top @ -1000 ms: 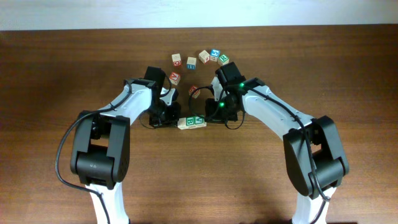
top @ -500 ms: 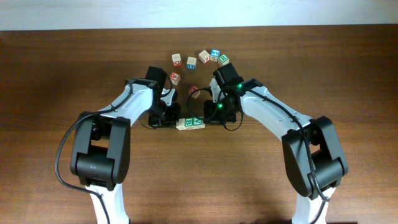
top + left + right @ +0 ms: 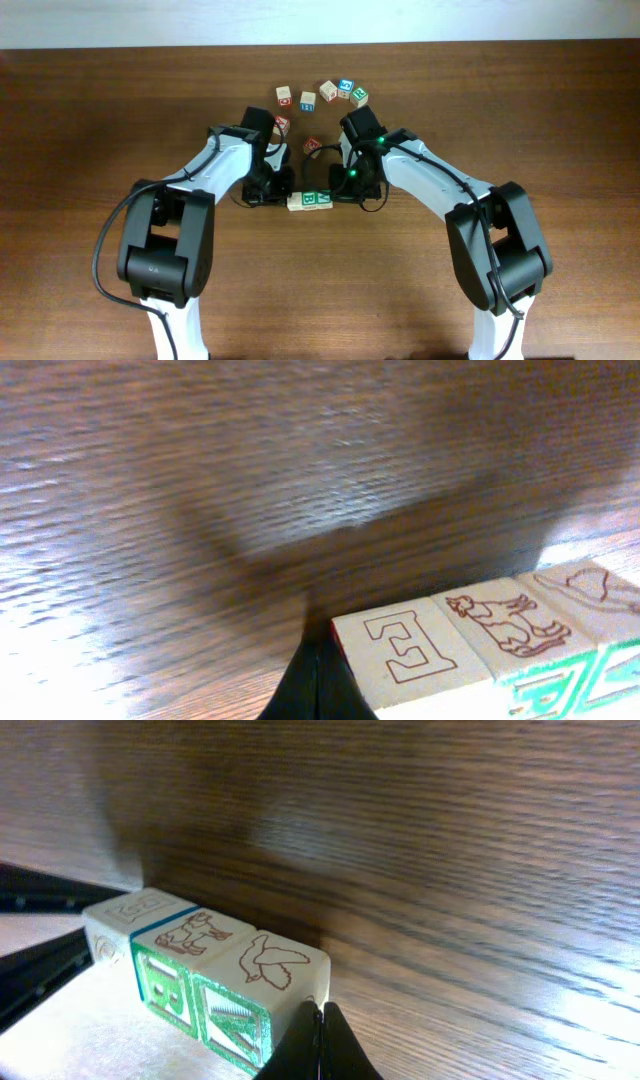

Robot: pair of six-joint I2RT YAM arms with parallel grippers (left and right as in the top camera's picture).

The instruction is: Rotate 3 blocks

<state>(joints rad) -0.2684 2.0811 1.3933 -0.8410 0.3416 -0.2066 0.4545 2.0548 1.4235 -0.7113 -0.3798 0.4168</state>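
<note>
Three light-wood blocks [image 3: 310,201] lie in a tight row at the table's middle. In the left wrist view the end block shows an outlined E [image 3: 410,650], beside one with a dog drawing [image 3: 505,625]. My left gripper [image 3: 318,660] is shut, its tip against the E block's outer end. In the right wrist view the row shows green letter faces [image 3: 190,985] and a bird drawing [image 3: 270,965]. My right gripper [image 3: 322,1012] is shut, its tip touching the bird block's end. From overhead, the left gripper [image 3: 284,193] and right gripper [image 3: 338,192] flank the row.
Several other letter cubes lie scattered behind the arms: a red-lettered one [image 3: 285,96], a blue-lettered one [image 3: 346,87], a green one [image 3: 359,97], and two red ones near the wrists [image 3: 281,124] [image 3: 311,145]. Black cables loop beside both grippers.
The row of blocks has slid slightly right and toward the front and now lies more level. Both shut grippers have stayed at its ends, the left arm following to the right.
</note>
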